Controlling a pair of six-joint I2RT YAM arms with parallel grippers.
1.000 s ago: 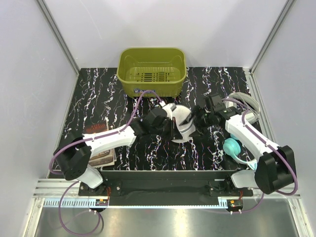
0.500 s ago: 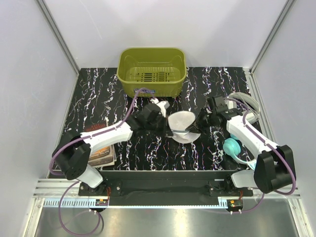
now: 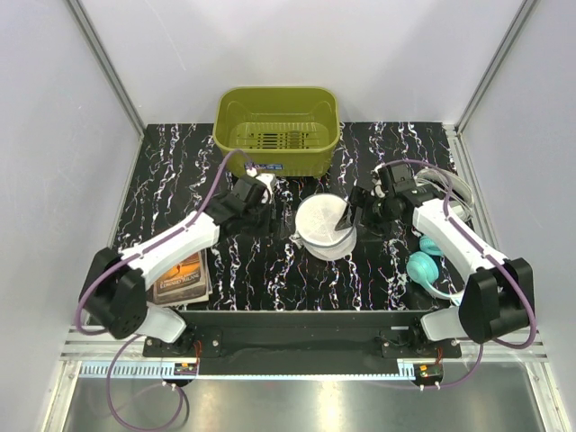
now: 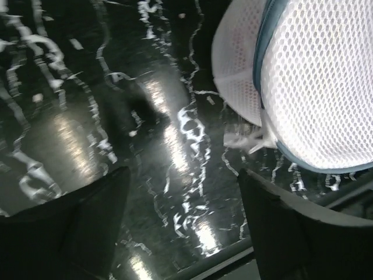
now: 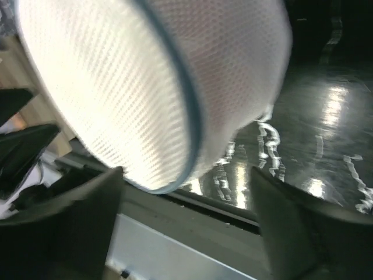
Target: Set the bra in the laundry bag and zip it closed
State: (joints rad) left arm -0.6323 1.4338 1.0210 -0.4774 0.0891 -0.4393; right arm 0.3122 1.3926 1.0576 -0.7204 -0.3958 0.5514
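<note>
Since a second ago: left arm has drawn back leftward off the bag. The laundry bag [image 3: 322, 225], then pinched on edge between both arms, now lies flat at mid-table, one round mesh face up.

- Left gripper [image 3: 259, 211]: released. Wrist view shows both fingers [image 4: 76, 227] spread wide with only bare table between them. It sits well left of the bag, which shows at the upper right of its view, grey-blue rim seam running round and a small white tab [image 4: 252, 140] at the lower edge.
- Right gripper [image 3: 353, 214]: jaws apart, at the bag's right rim. Bag fills its wrist view just ahead of the fingers; contact cannot be told.
- Bra: not made out through the mesh in any view.
- Olive-green basket [image 3: 277, 160] stands behind the bag, apart from it.
- Book [image 3: 180, 277] near the left arm's base; teal rounded item [image 3: 420, 266] by the right arm.
- Table [image 3: 180, 180]: black, white-veined.
</note>
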